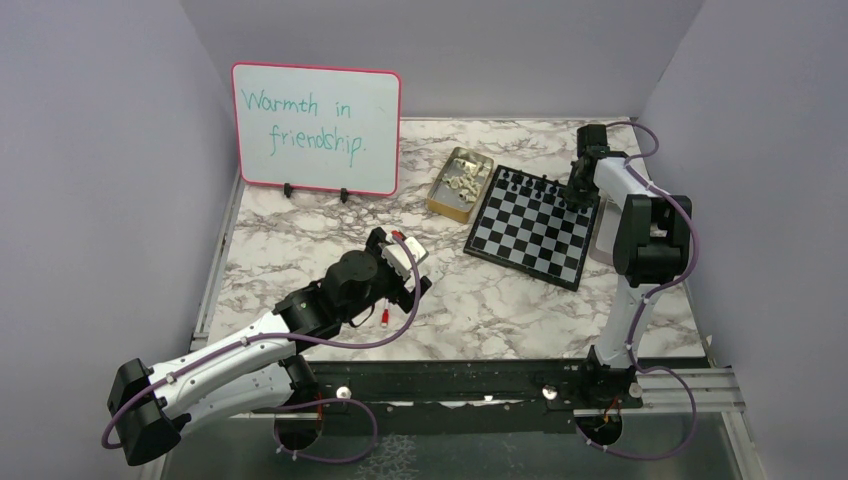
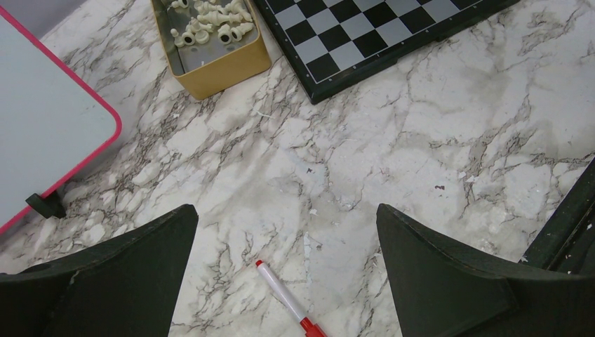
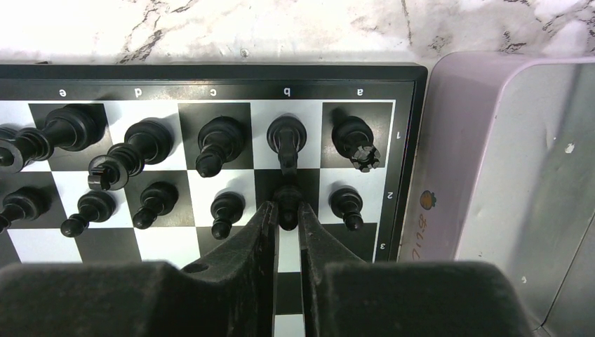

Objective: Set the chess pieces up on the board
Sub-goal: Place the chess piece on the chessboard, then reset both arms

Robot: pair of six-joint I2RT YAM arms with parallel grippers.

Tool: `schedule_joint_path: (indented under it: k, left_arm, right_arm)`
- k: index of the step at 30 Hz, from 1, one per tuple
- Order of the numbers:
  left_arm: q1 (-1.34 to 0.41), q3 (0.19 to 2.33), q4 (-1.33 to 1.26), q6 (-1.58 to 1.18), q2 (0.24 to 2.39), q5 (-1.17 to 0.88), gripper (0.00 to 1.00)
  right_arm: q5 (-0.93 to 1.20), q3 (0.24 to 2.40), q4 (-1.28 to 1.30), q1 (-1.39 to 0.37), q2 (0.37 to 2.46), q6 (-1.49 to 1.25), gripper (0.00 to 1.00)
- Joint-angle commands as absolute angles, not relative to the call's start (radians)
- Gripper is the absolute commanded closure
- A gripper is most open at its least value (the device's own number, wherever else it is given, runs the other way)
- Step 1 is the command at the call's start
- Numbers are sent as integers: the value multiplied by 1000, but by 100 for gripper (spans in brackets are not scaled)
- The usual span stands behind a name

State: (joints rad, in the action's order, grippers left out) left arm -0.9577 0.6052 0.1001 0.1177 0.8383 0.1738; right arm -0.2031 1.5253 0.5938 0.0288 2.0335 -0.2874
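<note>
From above, the right arm covers the tips of the right gripper (image 1: 577, 197). The black pieces (image 1: 528, 183) along the far edge of the board (image 1: 528, 235) are too small to name there. The right wrist view shows more: the fingers flank a black pawn (image 3: 288, 198) on b2, jaws narrow, but I cannot tell whether they press it or stand just clear. Two ranks of black men run leftward from file a, cut off past e. A pale tin (image 3: 505, 161) lies just beside the board, cropped at the right. The left gripper (image 2: 286, 210), spread wide and empty, hovers over the marble tabletop (image 2: 421, 140) above a red-and-white pen (image 2: 288, 298). Its view shows most clearly the cream pieces (image 2: 210, 24) lying in the yellow tin (image 2: 224, 67).
</note>
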Motion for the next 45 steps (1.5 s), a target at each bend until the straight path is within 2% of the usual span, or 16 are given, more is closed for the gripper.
schedule_joint_path:
  k: [1,11,23,28,36,42,45]
  left_arm:
    - [-960,599,85,126,837,189,1]
    - [-960,599,88,125,837,190,1]
    - [-960,606,84,88,874,226,1]
    - [-949,648,90,-10,933,242,1]
    - [-815,823,154,-118,1083,100,1]
    - [-747,1023,227,-166,1162,96,1]
    - [-747,1066,189,-219,1148,86,1]
  right_arm:
    - [-212,1529,645,26,2030,-285,81]
    - [-202,1525,649,26,1996,-273,78]
    - [-161,1540,706,26,1884,-270,70]
    - [-32,1491,696,26,1764,-257,65]
    - [237,1308,618,11,1513,-234,50]
    - [315,1160,585,4,1256,-234,45]
    - [347,1088,554,4,1128,-274,39]
